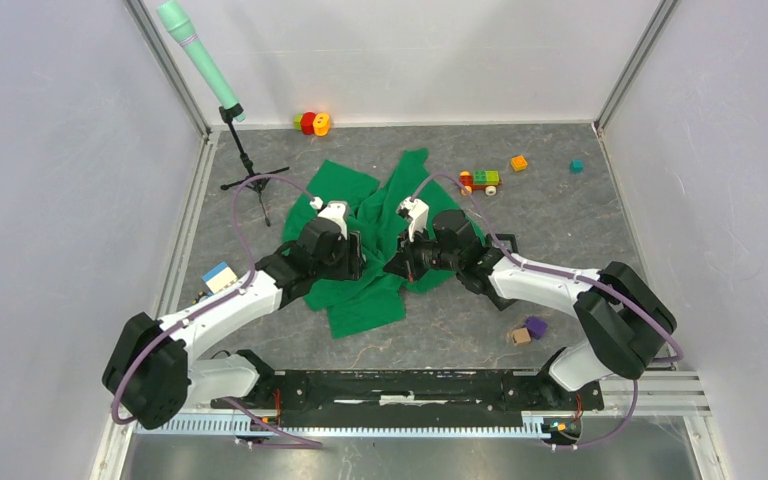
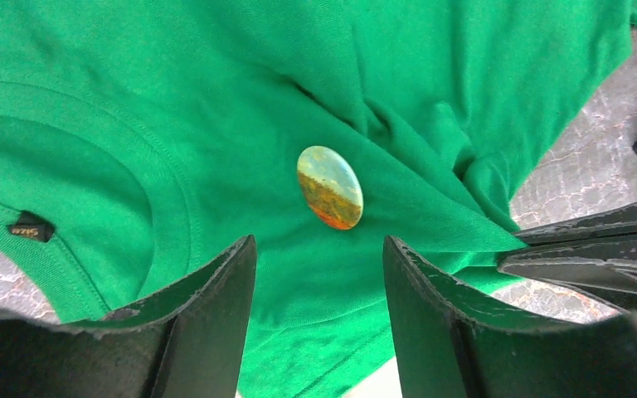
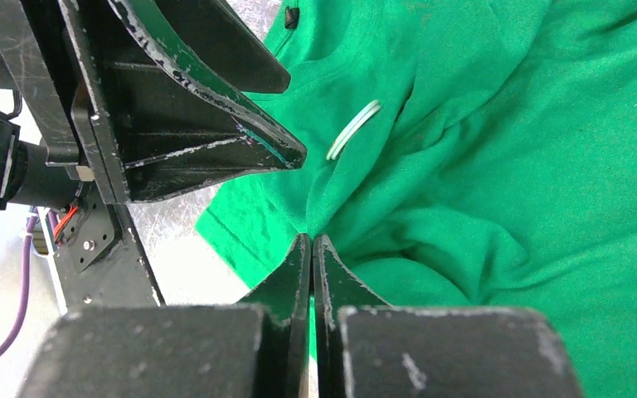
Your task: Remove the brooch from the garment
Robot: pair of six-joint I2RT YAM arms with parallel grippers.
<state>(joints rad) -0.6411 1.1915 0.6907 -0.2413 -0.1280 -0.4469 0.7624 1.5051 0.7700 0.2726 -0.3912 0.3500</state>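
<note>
Oval brooch (image 2: 330, 187) pinned to green T-shirt (image 2: 174, 99), just ahead of parted left gripper (image 2: 319, 249); right gripper (image 3: 311, 240) pinches a fabric fold. Risk: closing jaws catch cloth, dragging the shirt instead of freeing the pin

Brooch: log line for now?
left gripper open, facing oval gold-orange brooch | right gripper shut on green fabric garment | brooch on garment

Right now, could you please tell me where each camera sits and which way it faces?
Top external: above and behind the bases, looking down on the table; both arms show, meeting over the garment.
Left wrist: on the left arm, looking past the open left gripper at the brooch.
Right wrist: on the right arm, looking along the right gripper, shut on a garment fold.
Shared: both wrist views show the brooch.
</note>
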